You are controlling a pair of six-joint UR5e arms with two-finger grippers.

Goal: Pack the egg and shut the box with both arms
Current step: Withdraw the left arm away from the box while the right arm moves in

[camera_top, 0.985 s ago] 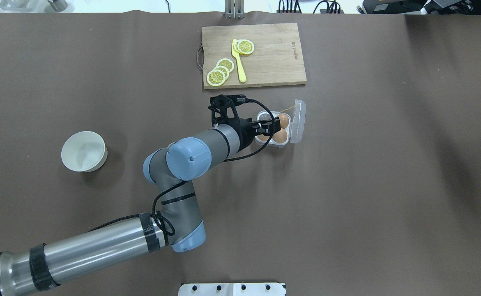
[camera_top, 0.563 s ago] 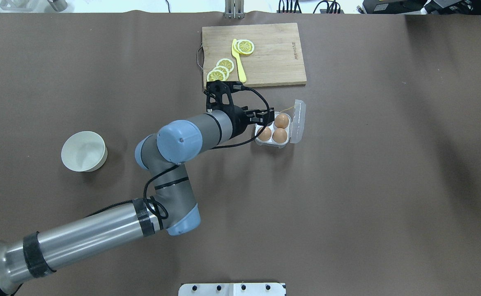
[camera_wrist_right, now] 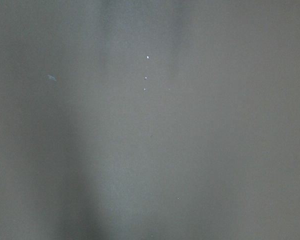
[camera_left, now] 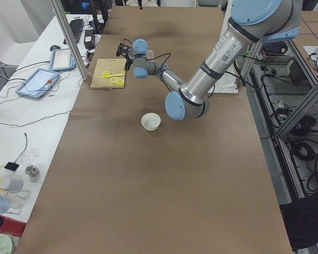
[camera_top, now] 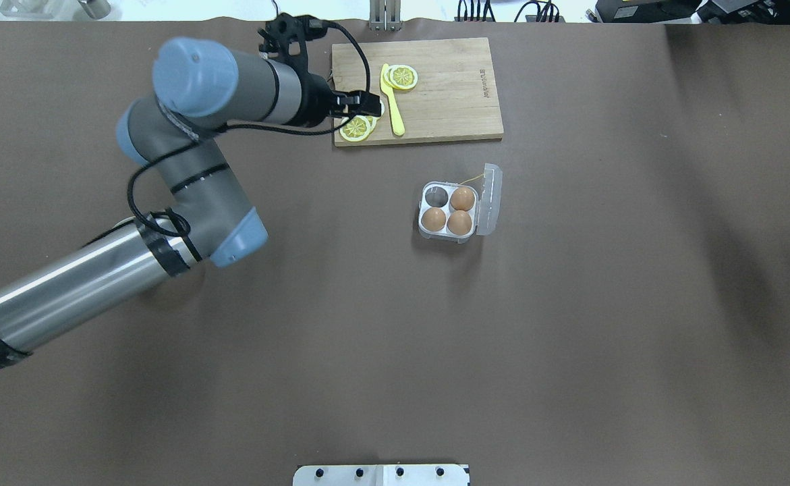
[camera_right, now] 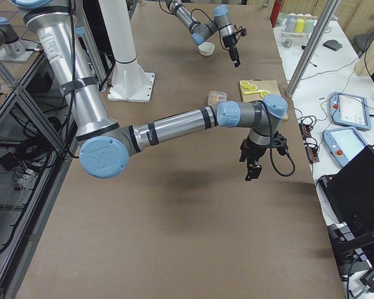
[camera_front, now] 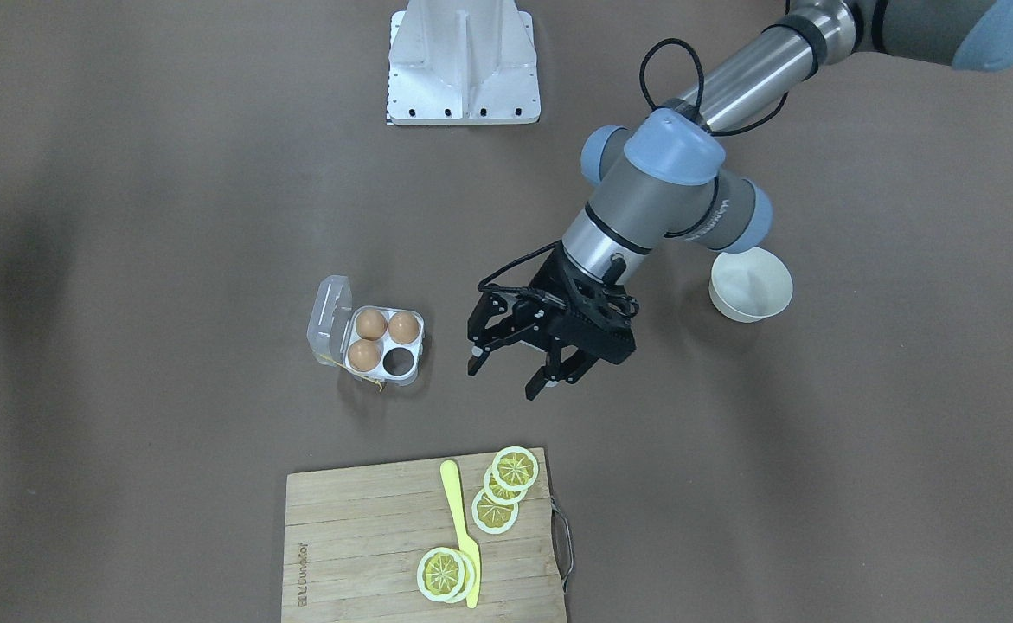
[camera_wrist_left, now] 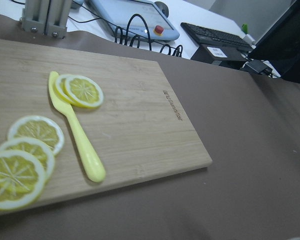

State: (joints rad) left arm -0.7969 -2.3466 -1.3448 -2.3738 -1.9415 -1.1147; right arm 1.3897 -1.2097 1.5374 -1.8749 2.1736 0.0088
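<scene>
My left tool (camera_front: 504, 379) hung above the surface (camera_front: 169, 216) with its fingers spread wide and nothing between them. From overhead it sat over the near left corner of the cutting board (camera_top: 448, 94), above the lemon slices (camera_top: 355, 128), and well apart from the box (camera_front: 400, 362). My left wrist camera looked across that board at the slices and the yellow knife (camera_wrist_left: 77, 135) lying among them.

The box stood near the middle of the surface, nearer to me than the board. Its clear lid (camera_top: 490, 200) was open, hinged up on the side toward my right. Three brown eggs (camera_top: 463, 198) sat in its cells: one in the far right cell and two in the near cells. The far left cell (camera_top: 437, 196) was bare. A yellow string (camera_top: 470, 179) trailed from the far edge of the box.

The white bowl (camera_front: 750, 285) stood on my left, just beside my left arm (camera_front: 644, 203) in the view facing me.

My right arm (camera_right: 174, 124) reached out over bare surface, and my right tool (camera_right: 252, 173) pointed down, far from the box. Its fingers were spread. Its wrist camera showed only plain blurred surface
</scene>
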